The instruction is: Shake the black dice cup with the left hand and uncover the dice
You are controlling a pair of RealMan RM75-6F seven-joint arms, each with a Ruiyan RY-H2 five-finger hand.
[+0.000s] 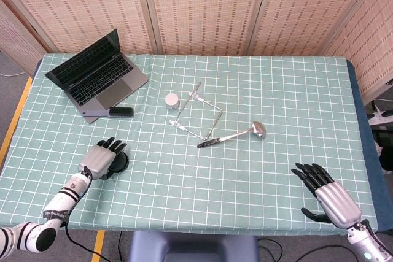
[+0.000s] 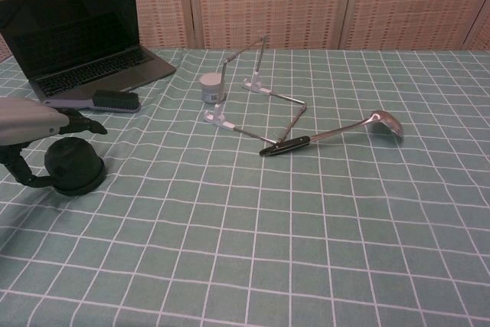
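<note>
The black dice cup [image 2: 74, 166] stands mouth-down on the checked cloth at the front left, and no dice show. My left hand [image 2: 34, 124] hovers just over it with its fingers [image 2: 84, 122] spread above the dome and its thumb hanging beside the cup's left side; a gap separates fingers and cup. From the head view the left hand [image 1: 101, 159] covers only a small part of the cup [image 1: 121, 163]. My right hand [image 1: 325, 196] lies open near the table's front right corner, holding nothing, and the chest view does not show it.
An open laptop [image 1: 98, 75] sits at the back left with a black brush [image 1: 121, 112] in front of it. A small white jar [image 1: 172, 100], a bent metal frame [image 1: 199, 115] and a ladle [image 1: 236, 134] lie mid-table.
</note>
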